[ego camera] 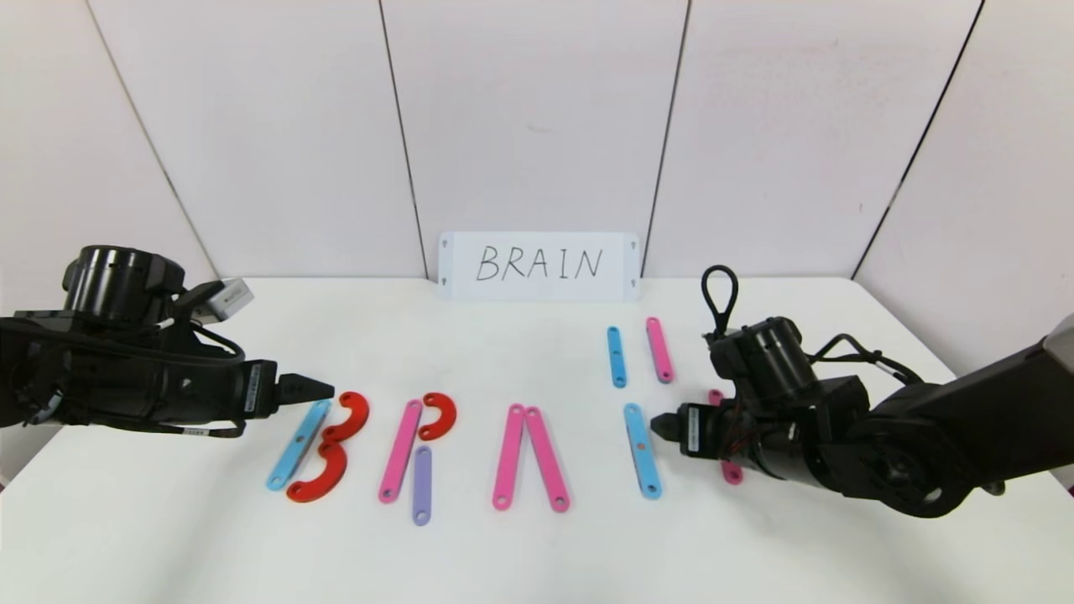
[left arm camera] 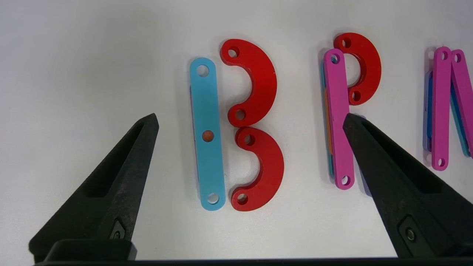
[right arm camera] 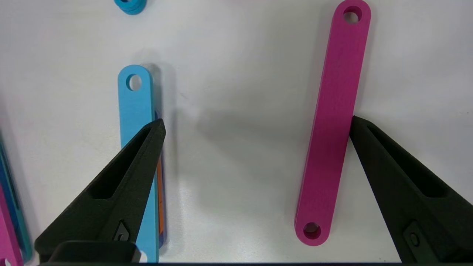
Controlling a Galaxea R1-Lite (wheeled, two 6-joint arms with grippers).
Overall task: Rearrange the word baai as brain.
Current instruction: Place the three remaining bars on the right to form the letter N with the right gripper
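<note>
These letter pieces look thin, light and rigid, flat plastic lying on the white worktop (ego camera: 537, 554), several bars stacked on others, so my guess is they will skate sideways if nudged and give little edge to pinch; the best hold is probably across the narrow width of a bar near its middle, fingers coming straight down, or else sliding a piece along the surface. Nothing looks fragile. The word runs across the middle of the worktop: at nine o'clock a B made of a light-blue bar (ego camera: 299, 445) and two red hooks (ego camera: 331, 449); next an R begun with a pink bar (ego camera: 400, 451), one red hook (ego camera: 438, 415) and a short purple bar (ego camera: 422, 485); at the centre an A of two pink bars (ego camera: 529, 457) meeting at the top, no crossbar; toward three o'clock a blue bar (ego camera: 642, 450), with a further pink bar (right arm camera: 330, 125) just beyond it, mostly behind the arm. Two spare short bars, blue (ego camera: 617, 356) and pink (ego camera: 659, 350), sit toward one o'clock. The handwritten card (ego camera: 539, 265) stands at twelve. The left end effector (ego camera: 315, 388) hovers by the top of the B, spread wide and empty; the right end effector (ego camera: 660, 425) hangs beside the blue bar, likewise wide and holding nothing.
</note>
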